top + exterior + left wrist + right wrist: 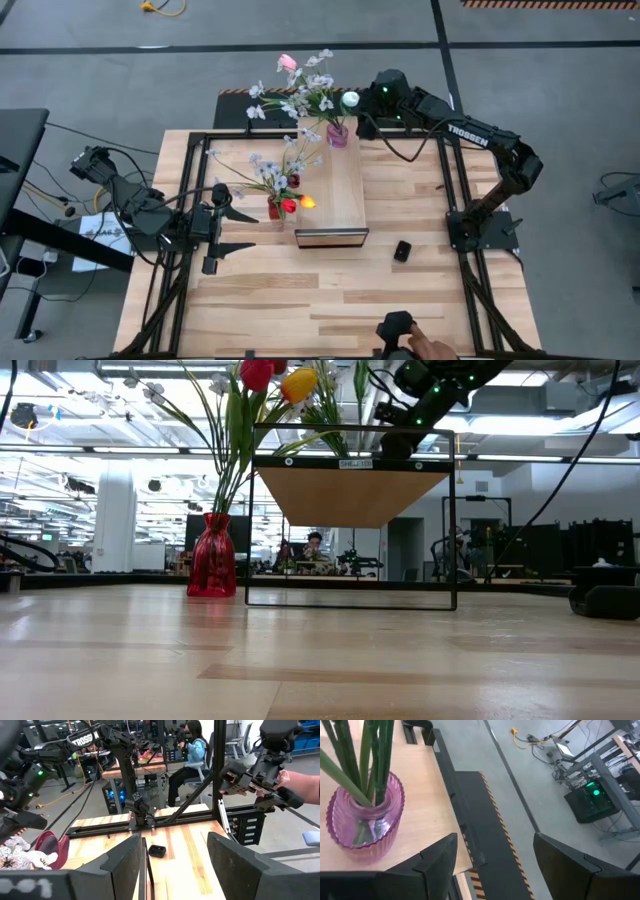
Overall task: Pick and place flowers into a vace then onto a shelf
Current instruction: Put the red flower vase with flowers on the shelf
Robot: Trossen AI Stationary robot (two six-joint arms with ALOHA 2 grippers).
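Right gripper (492, 857) wide, empty, beside pink vase (362, 817) holding green stems (367, 755); red vase (211, 556) holds tulips (275, 375).

One vase (337, 135) stands on the shelf (335, 190), another vase (275, 208) beside it.

The setting was a robotics laboratory in a large open industrial hall. The wooden work table (330, 290) stood on a grey concrete floor (560, 80) marked with dark lines and hazard striping (545, 4), with loose cables (160, 8) lying across it. Beyond the table, the room showed exposed ceiling ducts and lighting (90, 430), further workbenches carrying another robot arm (120, 755), a computer tower with lit indicators (592, 795), and a seated person (192, 750) at a workstation.
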